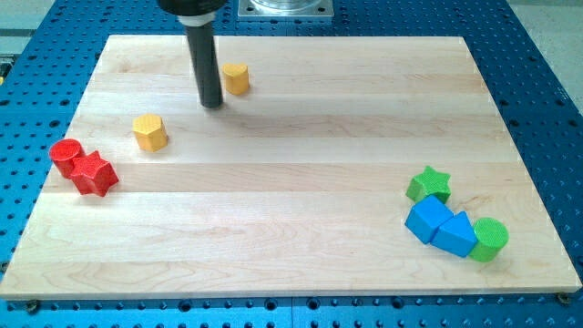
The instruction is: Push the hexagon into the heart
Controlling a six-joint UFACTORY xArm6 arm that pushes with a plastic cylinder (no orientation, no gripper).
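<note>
We see a pale wooden tabletop (291,182) on a blue perforated base (547,73). Our dark rod comes down from the view's top; my tip (212,104) rests on the wood, just left of a yellow block (237,78), very close to it. Another yellow block (150,132), roughly hexagonal, sits lower left, apart. The heart is the yellow block beside our rod. There are no fingers, only the rod. At far left, a red cylinder (66,157) touches a red star (94,173). At lower right cluster a green star (429,184), blue cube (426,219), blue triangle (457,234) and green cylinder (490,239).
</note>
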